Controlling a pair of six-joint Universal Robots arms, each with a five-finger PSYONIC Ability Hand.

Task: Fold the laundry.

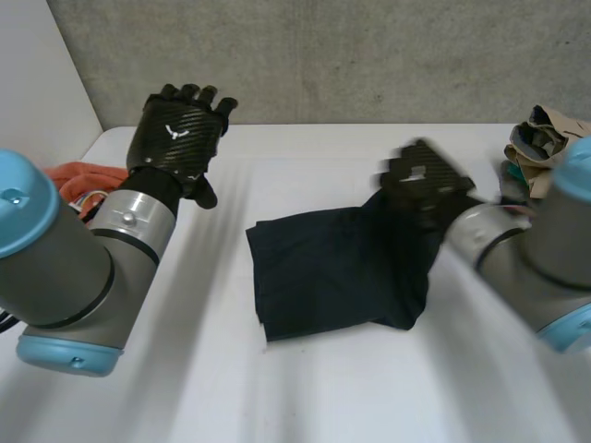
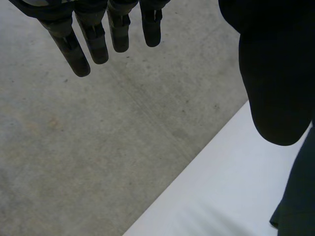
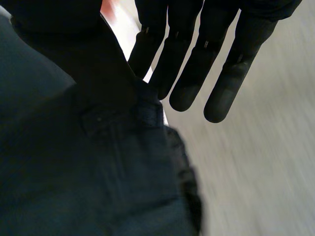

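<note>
Lying rumpled in the middle of the white table [image 1: 305,388], a dark navy cloth [image 1: 323,268] rises at its right edge to the black right hand [image 1: 427,185].
That hand's fingers [image 3: 189,83] are straight and spread, clear of the fabric, while a hemmed fold bunches against its thumb. The black left hand [image 1: 180,129] hangs raised near the table's far left corner, well apart from the cloth, its fingers [image 2: 93,39] straight and holding nothing. Bare tabletop runs along the near side and to the cloth's left. An orange bundle [image 1: 78,175] sits at the left edge behind the left arm. A beige and dark heap of garments [image 1: 545,138] sits at the far right edge. A white mark on the left hand's back is too small to read.
</note>
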